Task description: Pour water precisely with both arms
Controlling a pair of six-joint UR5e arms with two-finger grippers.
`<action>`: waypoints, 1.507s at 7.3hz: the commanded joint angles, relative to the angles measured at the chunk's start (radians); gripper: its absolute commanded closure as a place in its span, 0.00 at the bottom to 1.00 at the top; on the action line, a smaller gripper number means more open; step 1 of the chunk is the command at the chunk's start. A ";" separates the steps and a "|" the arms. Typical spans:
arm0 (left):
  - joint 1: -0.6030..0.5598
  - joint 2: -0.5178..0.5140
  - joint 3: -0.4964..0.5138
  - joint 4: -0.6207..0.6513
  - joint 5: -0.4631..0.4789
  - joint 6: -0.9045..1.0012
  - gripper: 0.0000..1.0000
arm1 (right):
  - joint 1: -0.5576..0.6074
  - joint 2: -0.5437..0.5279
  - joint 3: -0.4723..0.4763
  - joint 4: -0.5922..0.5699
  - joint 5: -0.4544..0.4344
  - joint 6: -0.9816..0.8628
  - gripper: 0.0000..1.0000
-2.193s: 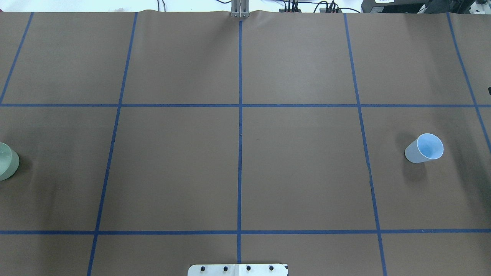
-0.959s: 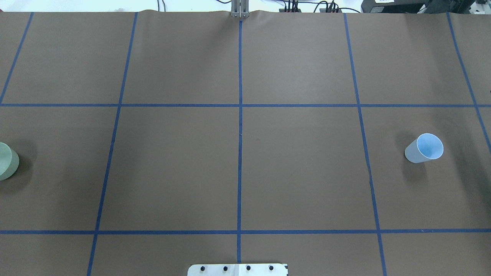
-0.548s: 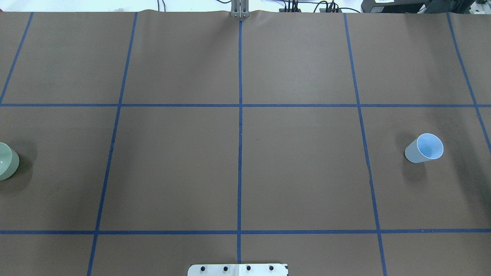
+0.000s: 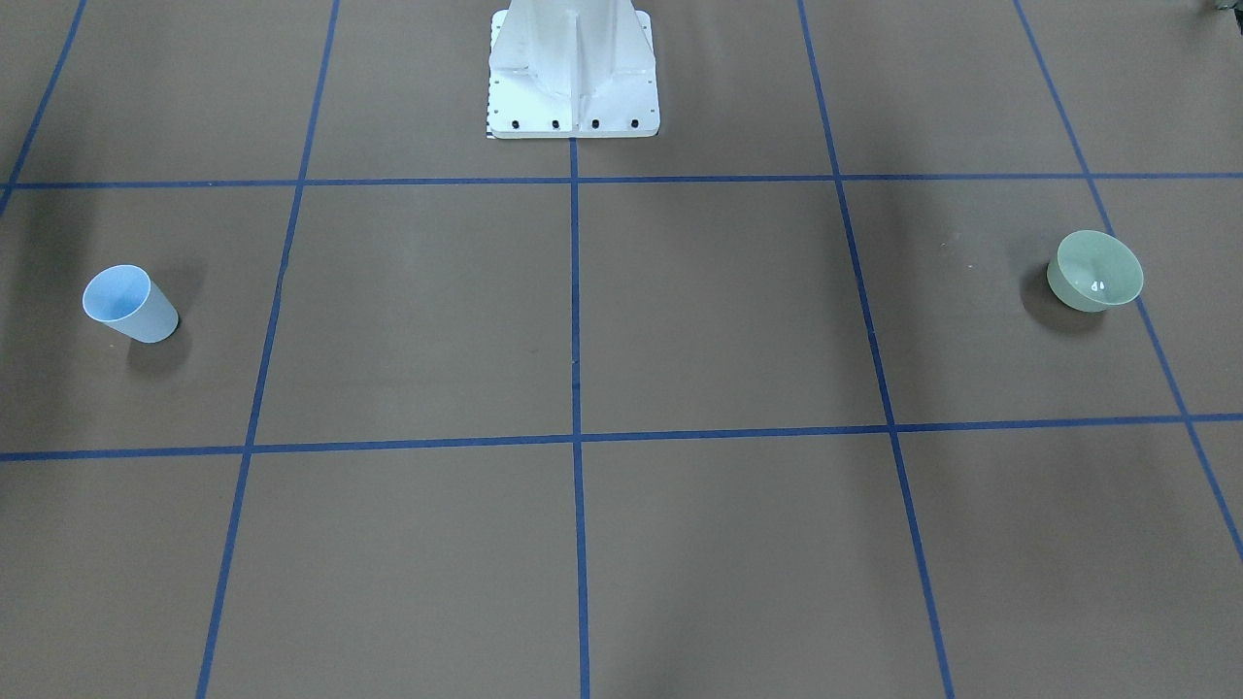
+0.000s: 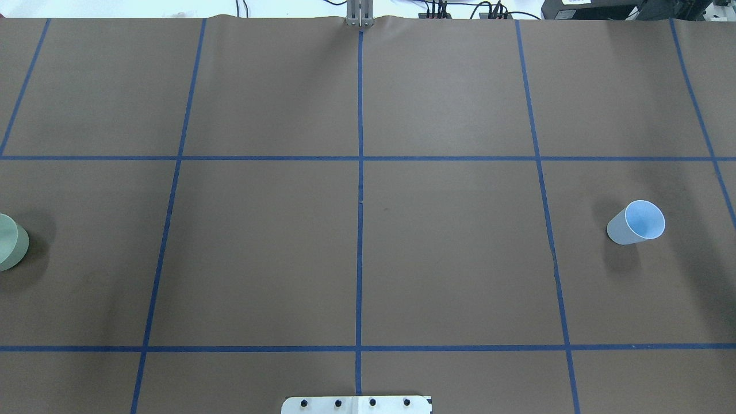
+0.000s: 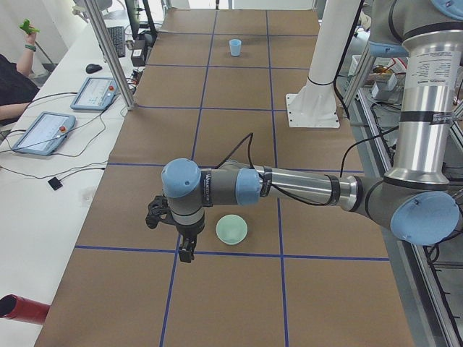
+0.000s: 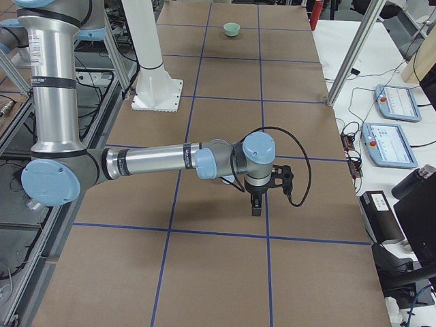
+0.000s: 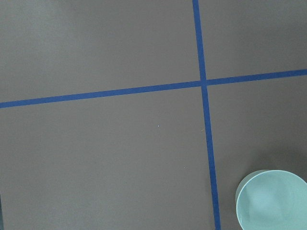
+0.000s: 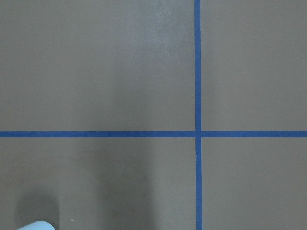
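A pale blue cup (image 5: 636, 222) stands upright on the right side of the brown table, also seen in the front view (image 4: 129, 304). A pale green bowl (image 5: 10, 241) sits at the left edge, also seen in the front view (image 4: 1095, 271). My left gripper (image 6: 187, 251) hangs just beside the bowl (image 6: 231, 230); only the left side view shows it, so I cannot tell whether it is open or shut. My right gripper (image 7: 257, 206) points down at the table's right end, the cup mostly hidden behind its wrist; I cannot tell its state either. The left wrist view catches the bowl (image 8: 273, 201).
The white bolted pedestal (image 4: 573, 68) stands at the robot's edge of the table. Blue tape lines (image 5: 360, 172) divide the brown cover into squares. Tablets (image 6: 43, 131) and cables lie on the white bench beyond the far edge.
A small dark tip at the right edge of the overhead view has gone out of sight, and the shadows near cup and bowl have shifted slightly. Cup and bowl have not moved.
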 commanded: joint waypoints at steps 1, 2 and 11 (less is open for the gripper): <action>0.001 0.000 0.004 0.000 0.003 -0.002 0.00 | 0.001 -0.011 -0.033 -0.004 0.002 -0.012 0.01; 0.001 0.002 -0.005 -0.001 -0.002 -0.009 0.00 | 0.003 -0.024 -0.035 -0.002 0.010 -0.052 0.01; 0.046 0.002 -0.002 -0.018 -0.013 -0.091 0.00 | 0.004 -0.013 -0.037 0.003 0.033 -0.072 0.01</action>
